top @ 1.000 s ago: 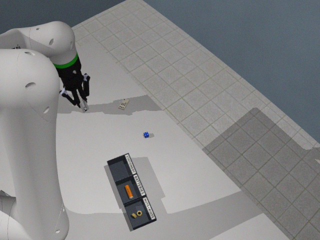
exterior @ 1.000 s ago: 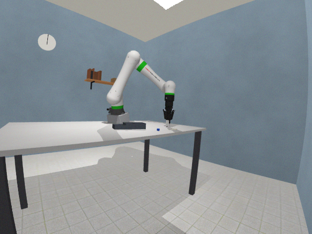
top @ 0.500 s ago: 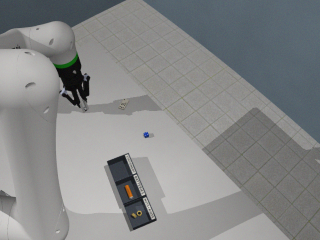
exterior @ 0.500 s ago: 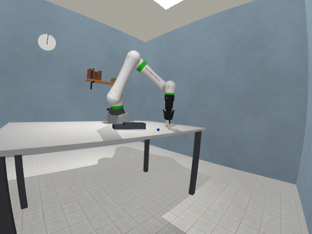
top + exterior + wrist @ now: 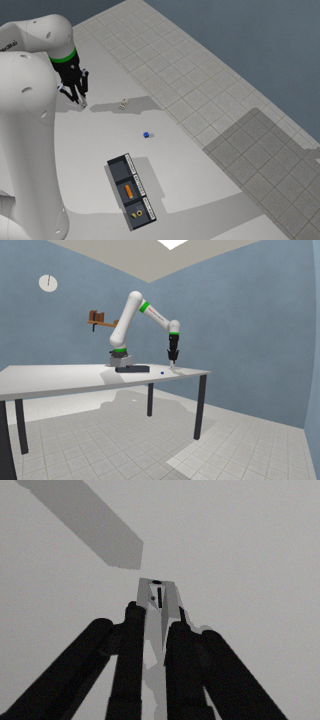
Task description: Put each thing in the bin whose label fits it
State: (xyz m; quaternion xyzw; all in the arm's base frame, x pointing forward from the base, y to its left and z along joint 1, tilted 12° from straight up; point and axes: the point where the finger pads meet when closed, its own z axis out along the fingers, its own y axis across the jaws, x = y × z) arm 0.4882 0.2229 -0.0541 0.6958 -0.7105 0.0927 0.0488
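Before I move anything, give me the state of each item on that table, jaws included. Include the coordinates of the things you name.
Jaws: shut on the sharpener
Sharpener (image 5: 83,105) (image 5: 155,592): gripped
Domino (image 5: 123,104) (image 5: 178,372): flat, pips up
Blue die (image 5: 146,134) (image 5: 162,373): loose on the table
Stationery bin (image 5: 130,164): empty
Batteries bin (image 5: 139,184): holds one orange battery (image 5: 128,191)
Nuts+bolts bin (image 5: 149,208): holds two nuts (image 5: 133,215)

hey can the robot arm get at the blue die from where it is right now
Probably not straight away: its gripper looks shut on a small sharpener, which would need setting down first. Otherwise the blue die sits out in the open, with nothing standing over it.
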